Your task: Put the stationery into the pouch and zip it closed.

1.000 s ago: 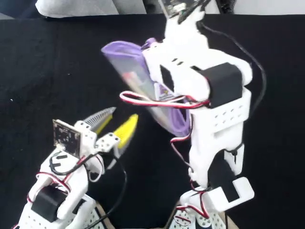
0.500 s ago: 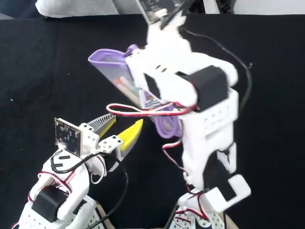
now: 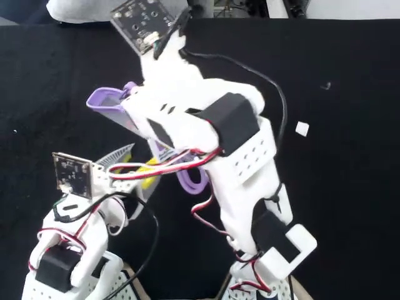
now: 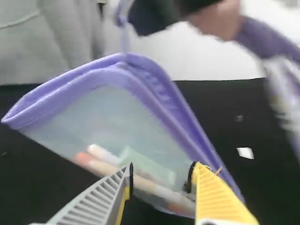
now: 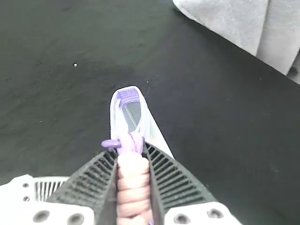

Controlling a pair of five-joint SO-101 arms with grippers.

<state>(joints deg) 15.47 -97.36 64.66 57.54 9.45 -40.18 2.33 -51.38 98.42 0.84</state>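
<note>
The right arm (image 3: pixel 212 125) hides most of the pouch (image 3: pixel 107 103) — the white scrap (image 3: pixel 302 129) is too small to identify.

A black tabletop (image 3: pixel 350 206) is seen, matte and dark from edge to edge. A small white scrap (image 3: pixel 302 129) is found lying flat on it, toward the right side of the high view. A faint pale mark (image 3: pixel 325 85) is noted just beyond the scrap, and a tiny speck (image 3: pixel 15 131) is spotted near the left edge. Pale grey fabric (image 3: pixel 94 9) is bunched along the far edge of the tabletop, with soft folds shown in it.
</note>
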